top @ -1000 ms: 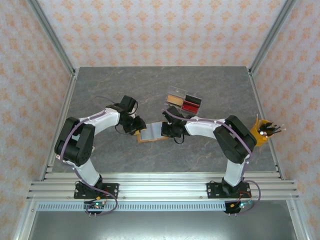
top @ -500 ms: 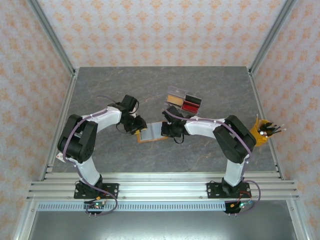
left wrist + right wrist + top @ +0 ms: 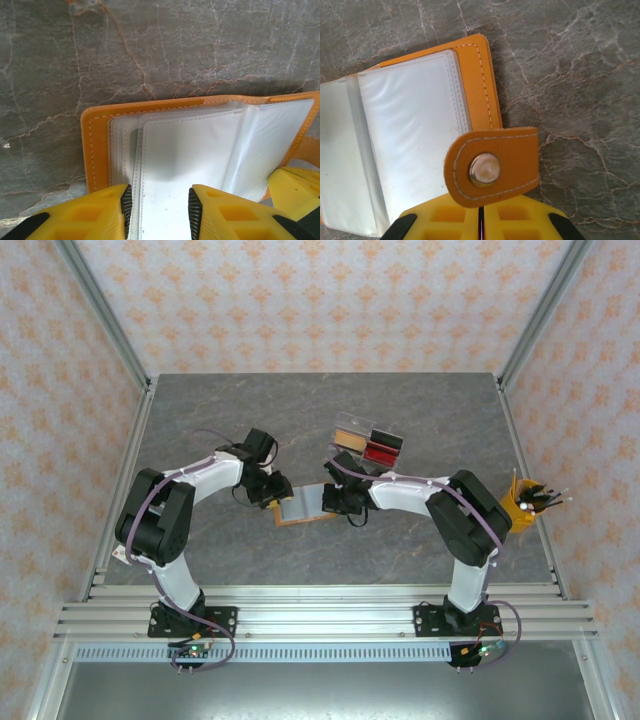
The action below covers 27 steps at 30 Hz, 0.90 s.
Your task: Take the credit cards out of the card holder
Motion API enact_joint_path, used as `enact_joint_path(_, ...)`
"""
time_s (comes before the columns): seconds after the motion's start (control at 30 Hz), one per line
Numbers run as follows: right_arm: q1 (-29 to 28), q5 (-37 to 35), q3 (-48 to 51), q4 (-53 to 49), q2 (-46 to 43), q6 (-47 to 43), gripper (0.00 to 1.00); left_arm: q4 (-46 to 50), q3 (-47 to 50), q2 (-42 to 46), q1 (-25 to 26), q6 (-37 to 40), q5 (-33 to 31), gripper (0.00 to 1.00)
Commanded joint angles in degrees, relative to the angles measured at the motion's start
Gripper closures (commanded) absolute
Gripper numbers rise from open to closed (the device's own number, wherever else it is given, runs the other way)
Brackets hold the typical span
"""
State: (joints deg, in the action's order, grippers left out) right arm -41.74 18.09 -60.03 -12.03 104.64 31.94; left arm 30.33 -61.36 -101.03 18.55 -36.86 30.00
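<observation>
Orange card holder (image 3: 480,75) looks like stitched matt leather, its sleeves (image 3: 200,145) glossy clear plastic, snap (image 3: 485,169) shiny metal, counter (image 3: 150,45) veined stone-look.

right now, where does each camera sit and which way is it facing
Top external: above and behind the bases, looking down on the grey marble table; both arms show, left gripper and right gripper at the orange leather-like folding card holder.
Left wrist: on that arm, facing down past open yellow fingers at clear plastic sleeves.
Right wrist: facing down; shut gripper's fingertips sit under the orange snap tab.
All three share the card holder.
</observation>
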Motion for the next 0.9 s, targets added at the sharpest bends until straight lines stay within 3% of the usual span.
enact_joint_path(0.0,-0.3,0.0,-1.1,-2.6,1.6,0.0,0.91,1.3,-1.2,-1.6,0.6,1.9,1.1,0.62)
enact_joint_path(0.37,-0.3,0.1,-1.1,-2.7,1.8,0.0,0.91,-0.9,-1.2,-2.0,1.2,2.0,5.1,0.65)
enact_joint_path(0.63,-0.3,0.0,-1.1,-2.8,1.7,0.0,0.91,-2.3,-0.7,0.7,1.2,2.3,6.6,0.76)
enact_joint_path(0.87,-0.3,0.1,-1.0,-2.7,1.5,0.1,0.91,-5.9,0.3,2.2,1.2,0.9,10.8,0.76)
